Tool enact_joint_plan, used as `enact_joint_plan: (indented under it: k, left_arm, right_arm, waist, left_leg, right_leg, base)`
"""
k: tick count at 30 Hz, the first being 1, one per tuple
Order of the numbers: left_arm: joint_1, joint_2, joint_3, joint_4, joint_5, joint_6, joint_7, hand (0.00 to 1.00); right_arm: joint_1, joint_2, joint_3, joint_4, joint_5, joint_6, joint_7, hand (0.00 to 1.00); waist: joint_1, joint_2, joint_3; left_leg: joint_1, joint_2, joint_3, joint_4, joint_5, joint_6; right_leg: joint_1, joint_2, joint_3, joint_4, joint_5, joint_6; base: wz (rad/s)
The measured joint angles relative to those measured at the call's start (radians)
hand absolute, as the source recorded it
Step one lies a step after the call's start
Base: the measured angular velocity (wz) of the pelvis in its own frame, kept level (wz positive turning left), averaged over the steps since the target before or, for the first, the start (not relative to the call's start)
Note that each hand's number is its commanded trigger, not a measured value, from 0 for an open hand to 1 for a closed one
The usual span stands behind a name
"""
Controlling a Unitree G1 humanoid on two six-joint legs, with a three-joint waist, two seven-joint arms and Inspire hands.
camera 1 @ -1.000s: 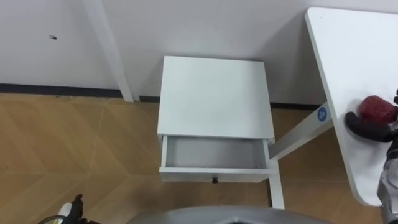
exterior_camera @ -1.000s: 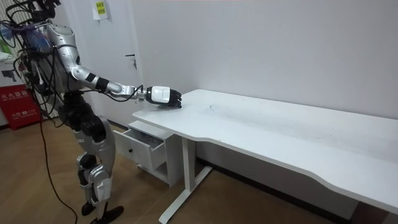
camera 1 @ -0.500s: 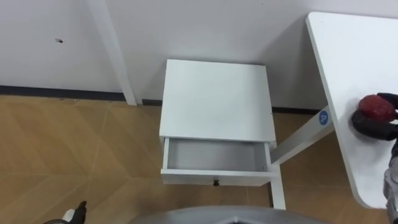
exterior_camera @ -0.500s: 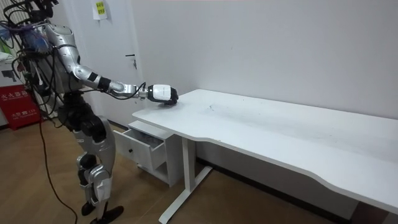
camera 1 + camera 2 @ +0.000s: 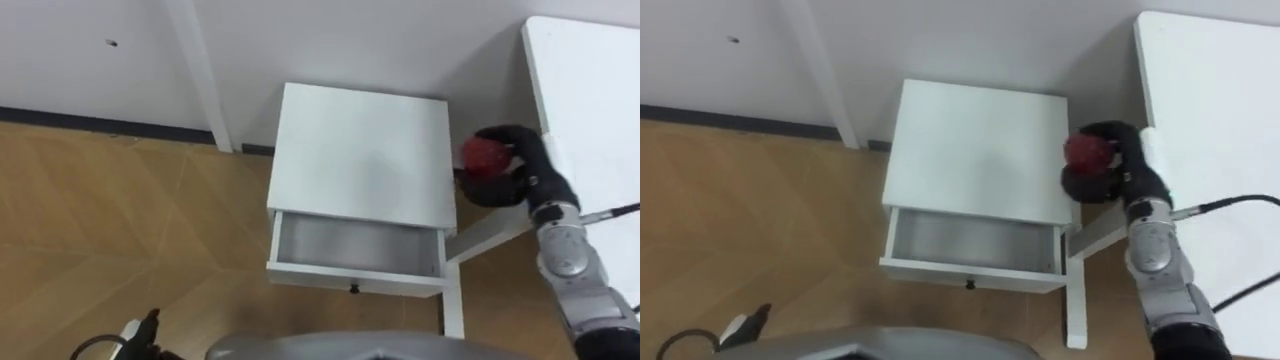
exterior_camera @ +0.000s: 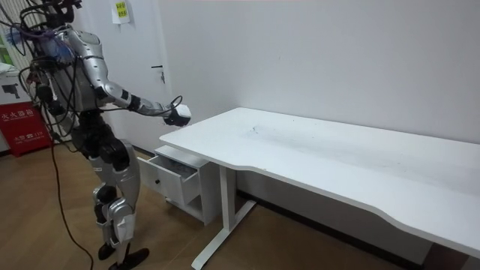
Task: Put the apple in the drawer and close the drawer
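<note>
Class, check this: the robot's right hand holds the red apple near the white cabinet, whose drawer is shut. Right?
No: the drawer is open, as the left eye view shows. The right hand does hold the red apple near the white cabinet.

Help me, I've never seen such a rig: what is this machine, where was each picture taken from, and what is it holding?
It is a humanoid robot on two legs, with two arms ending in hands. The room view comes from a camera standing in the room and shows the whole robot beside a white desk. The two eye views come from a camera on its head, looking down. Below stands a white cabinet with its drawer pulled open, nothing in it. The fingers of the right hand are curled round a red apple, held in the air between the desk's edge and the cabinet. The left hand hangs low at the lower left.
</note>
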Motion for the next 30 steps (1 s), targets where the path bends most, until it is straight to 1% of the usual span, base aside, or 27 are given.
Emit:
enact_joint_plan:
  k: [1,3,4,5,8,10,13,17,23,26,27,28,30]
  left_arm:
    - [-0.005,-0.001,-0.014,0.001,0.0,0.006,0.003,0.0]
    - [-0.01,-0.005,-0.028,0.001,0.0,0.008,0.004,0.0]
    - [-0.012,-0.004,-0.042,0.001,0.0,0.009,0.004,0.0]
    - [-0.013,-0.004,-0.053,0.001,0.0,0.01,0.004,0.0]
    - [-0.015,-0.005,-0.084,0.001,0.0,0.011,0.003,0.0]
    - [-0.014,-0.006,-0.102,0.001,0.0,0.012,-0.002,0.0]
    - [-0.013,-0.008,-0.104,0.001,0.0,0.021,-0.011,0.0]
    - [-0.016,-0.009,-0.105,0.001,0.0,0.03,-0.025,0.0]
    - [-0.027,-0.01,-0.106,0.0,0.0,0.03,-0.026,0.0]
    - [-0.03,-0.01,-0.105,0.0,0.0,0.03,-0.024,0.0]
    - [-0.031,-0.01,-0.105,0.0,-0.001,0.03,-0.024,0.0]
    - [-0.031,-0.01,-0.105,0.0,-0.001,0.03,-0.023,0.0]
    - [-0.03,-0.01,-0.106,0.0,-0.001,0.03,-0.022,0.0]
  right_arm:
    - [-0.001,0.002,0.033,-0.02,-0.011,0.005,0.017,1.0]
    - [-0.004,0.006,0.07,-0.05,-0.034,0.009,0.038,1.0]
    - [-0.007,0.012,0.086,-0.061,-0.052,0.008,0.051,1.0]
    - [-0.017,0.014,0.11,-0.062,-0.051,0.009,0.064,1.0]
    - [-0.033,0.026,0.147,-0.063,-0.051,0.009,0.097,1.0]
    - [-0.037,0.034,0.157,-0.063,-0.051,0.009,0.114,1.0]
    - [-0.033,0.039,0.167,-0.063,-0.051,0.01,0.132,1.0]
    - [-0.028,0.038,0.189,-0.063,-0.051,0.03,0.148,1.0]
    - [-0.02,0.038,0.197,-0.058,-0.053,0.03,0.149,1.0]
    - [-0.018,0.038,0.196,-0.025,-0.058,0.03,0.149,1.0]
    - [-0.018,0.039,0.196,-0.006,-0.058,0.03,0.149,0.52]
    - [-0.015,0.038,0.196,0.007,-0.058,0.031,0.149,0.0]
    - [-0.006,0.038,0.196,0.018,-0.057,0.031,0.149,0.0]
  waist:
    - [0.017,0.006,-0.0032]
    - [0.021,0.011,-0.0055]
    - [0.024,0.013,-0.0046]
    - [0.029,0.012,-0.0047]
    - [0.046,0.013,-0.004]
    - [0.05,0.013,-0.004]
    - [0.049,0.009,-0.0026]
    - [0.048,0.007,-0.0017]
    - [0.047,0.006,-0.0017]
    - [0.045,0.007,-0.0017]
    - [0.044,0.007,-0.0015]
    - [0.044,0.007,-0.0014]
    - [0.042,0.008,-0.0008]
  left_leg:
    - [-0.002,-0.001,-0.005,0.0,0.0,0.0]
    - [-0.008,-0.003,-0.019,0.0,0.0,0.0]
    - [-0.008,-0.004,-0.029,-0.001,0.0,0.0]
    - [-0.007,-0.004,-0.032,-0.001,0.0,-0.001]
    - [-0.012,-0.005,-0.04,-0.001,0.001,-0.001]
    - [-0.018,-0.005,-0.045,-0.001,0.001,-0.001]
    - [-0.028,-0.008,-0.051,0.0,0.002,-0.002]
    - [-0.031,-0.01,-0.054,0.0,0.002,-0.002]
    - [-0.033,-0.011,-0.055,-0.001,0.002,-0.001]
    - [-0.033,-0.011,-0.057,0.0,0.002,-0.001]
    - [-0.033,-0.011,-0.057,0.0,0.002,-0.001]
    - [-0.033,-0.011,-0.057,-0.001,0.002,-0.001]
    - [-0.034,-0.011,-0.057,-0.001,0.002,-0.001]
  right_leg:
    - [0.0,0.0,-0.001,0.0,0.0,0.0]
    - [0.005,0.0,-0.01,0.001,0.0,0.0]
    - [0.006,-0.001,-0.016,0.0,0.0,0.0]
    - [0.004,0.0,-0.017,-0.001,0.0,0.0]
    - [0.004,0.0,-0.022,0.0,0.0,0.0]
    - [0.005,-0.001,-0.027,0.0,0.0,0.0]
    - [-0.001,-0.001,-0.034,-0.002,0.0,0.0]
    - [-0.004,-0.002,-0.039,-0.002,0.0,0.0]
    - [-0.007,-0.003,-0.044,-0.001,0.0,0.0]
    - [-0.007,-0.004,-0.044,-0.001,0.0,0.0]
    - [-0.007,-0.004,-0.043,-0.001,0.0,0.0]
    - [-0.006,-0.004,-0.042,-0.002,0.0,0.0]
    - [-0.006,-0.004,-0.044,-0.003,0.0,0.0]
  base:
    - [0.08]
    - [0.22]
    - [0.28]
    - [0.17]
    - [0.08]
    - [0.09]
    - [0.06]
    - [0.01]
    - [0.01]
    - [0.0]
    - [0.0]
    - [0.0]
    - [0.0]
